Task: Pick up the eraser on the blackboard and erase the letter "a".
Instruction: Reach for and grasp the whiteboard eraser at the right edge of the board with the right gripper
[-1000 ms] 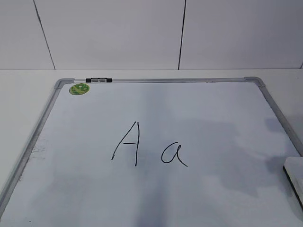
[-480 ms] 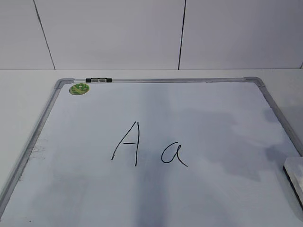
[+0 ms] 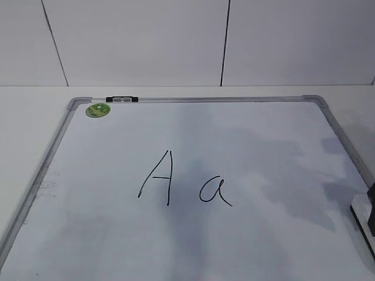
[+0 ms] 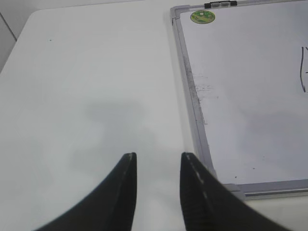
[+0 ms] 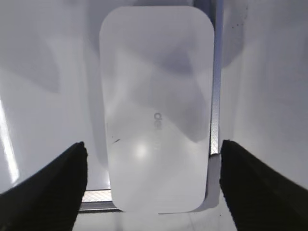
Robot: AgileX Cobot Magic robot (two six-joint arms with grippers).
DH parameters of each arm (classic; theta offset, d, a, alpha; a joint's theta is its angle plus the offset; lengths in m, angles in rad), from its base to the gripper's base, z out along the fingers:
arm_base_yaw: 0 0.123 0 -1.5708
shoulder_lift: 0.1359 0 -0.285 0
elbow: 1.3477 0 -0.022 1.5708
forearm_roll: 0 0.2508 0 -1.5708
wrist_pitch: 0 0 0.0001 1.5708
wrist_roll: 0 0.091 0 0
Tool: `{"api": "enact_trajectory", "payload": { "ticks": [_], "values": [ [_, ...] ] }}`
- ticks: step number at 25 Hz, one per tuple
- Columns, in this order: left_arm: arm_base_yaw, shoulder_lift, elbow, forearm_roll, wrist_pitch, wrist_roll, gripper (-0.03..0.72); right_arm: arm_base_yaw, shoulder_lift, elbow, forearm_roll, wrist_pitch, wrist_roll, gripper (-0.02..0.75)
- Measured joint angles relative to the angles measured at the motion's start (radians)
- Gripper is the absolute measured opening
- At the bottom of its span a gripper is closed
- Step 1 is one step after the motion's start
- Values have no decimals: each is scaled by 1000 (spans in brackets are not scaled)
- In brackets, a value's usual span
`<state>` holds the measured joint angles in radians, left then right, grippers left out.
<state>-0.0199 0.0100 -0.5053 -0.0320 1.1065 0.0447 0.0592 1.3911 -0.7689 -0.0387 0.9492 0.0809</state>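
The blackboard [image 3: 263,146] is a white board with a grey frame, lying flat. On it are a capital "A" [image 3: 156,178] and the letter "a" [image 3: 214,191] to its right. The eraser [image 3: 358,209] lies at the board's right edge, partly cut off. In the right wrist view the eraser [image 5: 156,96] lies lengthwise, overlapping the frame [image 5: 217,72]. My right gripper [image 5: 153,144] is open wide, one finger on each side of the eraser, not touching it. My left gripper [image 4: 158,156] is open and empty above the table, left of the board's frame [image 4: 192,91].
A round green sticker [image 3: 98,109] sits in the board's far left corner, also in the left wrist view [image 4: 202,17]. A black clip [image 3: 122,99] is on the far frame. The white table [image 4: 86,86] lies left of the board. A white wall stands behind.
A dark finger of my right gripper has come into the exterior view at the right edge, over the eraser. The shadows on the right of the board have shifted. The letters are unchanged.
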Motion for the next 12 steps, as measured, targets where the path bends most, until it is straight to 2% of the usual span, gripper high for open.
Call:
{"api": "enact_trajectory", "payload": {
  "ticks": [12],
  "values": [
    [0, 0, 0, 0, 0, 0, 239, 0, 79, -1, -5, -43, 36, 676]
  ]
}}
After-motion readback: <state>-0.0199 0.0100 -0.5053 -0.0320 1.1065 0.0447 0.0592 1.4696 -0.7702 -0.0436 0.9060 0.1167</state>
